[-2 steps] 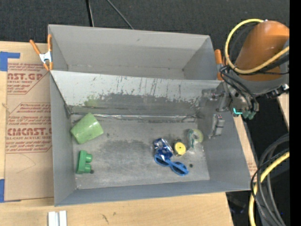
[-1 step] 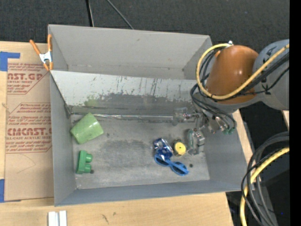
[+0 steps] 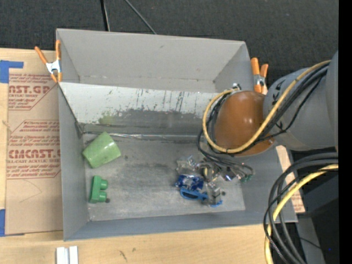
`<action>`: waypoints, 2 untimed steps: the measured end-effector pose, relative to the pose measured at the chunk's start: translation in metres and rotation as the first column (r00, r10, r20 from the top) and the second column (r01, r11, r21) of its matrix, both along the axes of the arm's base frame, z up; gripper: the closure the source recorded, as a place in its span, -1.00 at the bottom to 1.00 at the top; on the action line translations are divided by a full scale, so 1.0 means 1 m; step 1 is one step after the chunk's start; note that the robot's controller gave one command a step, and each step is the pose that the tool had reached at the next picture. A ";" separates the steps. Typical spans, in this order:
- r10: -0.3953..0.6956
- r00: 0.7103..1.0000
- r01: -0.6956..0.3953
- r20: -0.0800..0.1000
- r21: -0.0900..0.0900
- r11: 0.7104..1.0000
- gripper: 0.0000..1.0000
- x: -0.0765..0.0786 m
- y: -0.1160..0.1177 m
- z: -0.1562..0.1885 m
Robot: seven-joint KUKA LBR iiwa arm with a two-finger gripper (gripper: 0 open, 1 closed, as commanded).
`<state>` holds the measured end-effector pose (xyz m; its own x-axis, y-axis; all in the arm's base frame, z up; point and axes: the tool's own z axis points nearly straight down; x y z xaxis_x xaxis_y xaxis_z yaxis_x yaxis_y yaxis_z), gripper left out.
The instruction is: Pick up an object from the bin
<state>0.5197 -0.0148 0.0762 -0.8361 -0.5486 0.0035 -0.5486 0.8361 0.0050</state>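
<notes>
Grey metal bin [image 3: 154,59], seen from above. The thing nearest the tool is a small blue plastic piece [image 3: 190,187] with clear shiny bits on it; its exact shape is hard to make out. It lies on the floor, front right. The gripper [image 3: 212,180], below the orange wrist cover [image 3: 239,120], is low over the piece's right side. Open or closed: can't tell. A pale green cup [image 3: 102,150] lies tipped over at the far left, with a darker green studded block [image 3: 99,190] in front of it. Both are well apart from the gripper.

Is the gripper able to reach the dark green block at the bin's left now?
Probably yes. Bare bin floor lies between the gripper and the dark green block; nothing covers it, though the left wall is close.
</notes>
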 end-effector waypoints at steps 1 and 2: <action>-0.001 1.000 0.001 0.006 -0.001 1.000 1.00 0.002 -0.001 0.002; 0.000 1.000 0.000 0.017 -0.002 1.000 1.00 0.013 -0.001 0.147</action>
